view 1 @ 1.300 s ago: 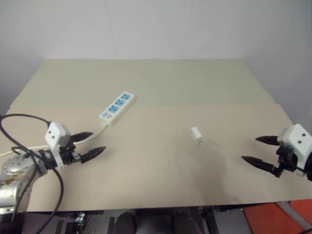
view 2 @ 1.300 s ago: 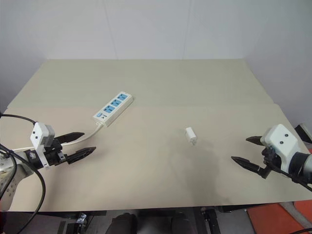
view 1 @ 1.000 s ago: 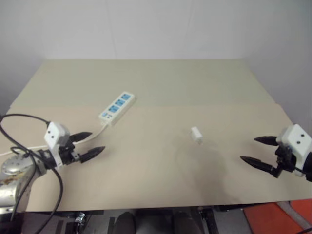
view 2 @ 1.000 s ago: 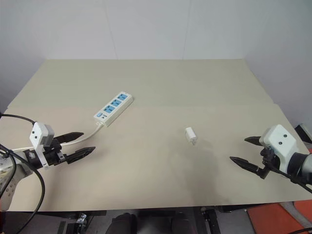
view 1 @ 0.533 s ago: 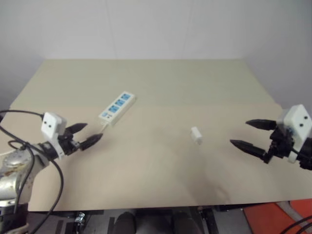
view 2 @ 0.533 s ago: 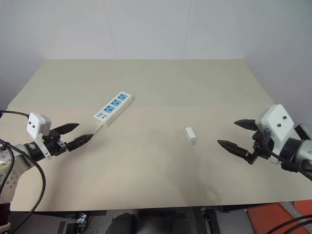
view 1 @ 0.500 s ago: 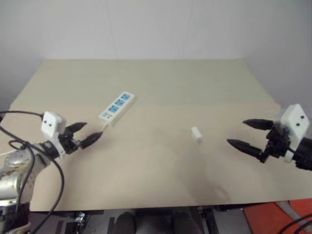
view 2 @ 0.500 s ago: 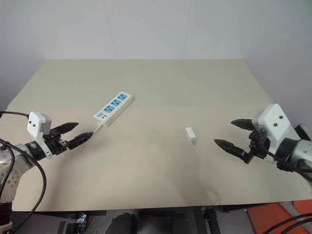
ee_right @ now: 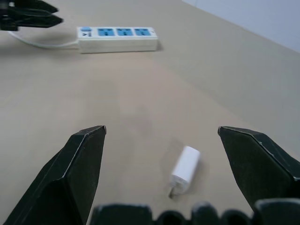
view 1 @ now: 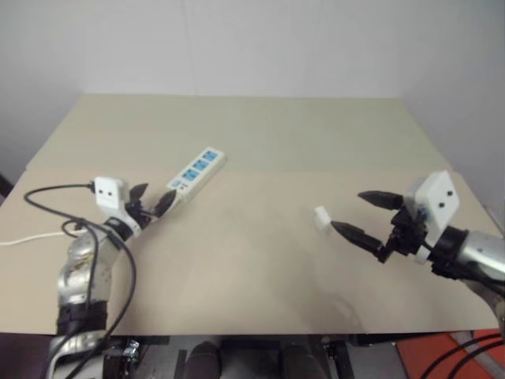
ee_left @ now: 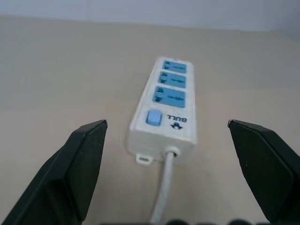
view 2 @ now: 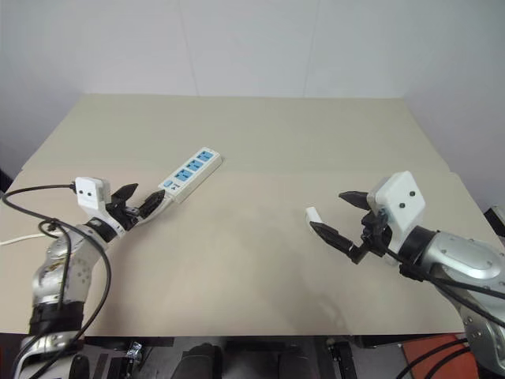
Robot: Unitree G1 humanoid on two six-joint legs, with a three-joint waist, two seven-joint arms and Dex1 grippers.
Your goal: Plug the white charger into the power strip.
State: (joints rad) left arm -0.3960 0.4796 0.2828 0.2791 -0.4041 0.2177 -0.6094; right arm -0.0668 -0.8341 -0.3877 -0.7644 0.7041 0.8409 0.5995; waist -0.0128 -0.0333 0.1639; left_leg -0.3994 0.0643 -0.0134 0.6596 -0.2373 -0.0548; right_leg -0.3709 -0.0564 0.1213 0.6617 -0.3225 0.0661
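Right claw (view 2: 331,214) spread wide, white charger (view 2: 313,215) just ahead, untouched.

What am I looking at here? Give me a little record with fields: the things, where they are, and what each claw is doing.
table: beige top
power strip: flat on the table, blue sockets up
charger: lying loose on the table, not plugged in
left gripper: open, at the strip's cord end
right gripper: open, just beside the charger, not holding it

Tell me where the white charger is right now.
The white charger lies flat on the table, right of centre in the head views, just ahead of the open right gripper and well right of the power strip.
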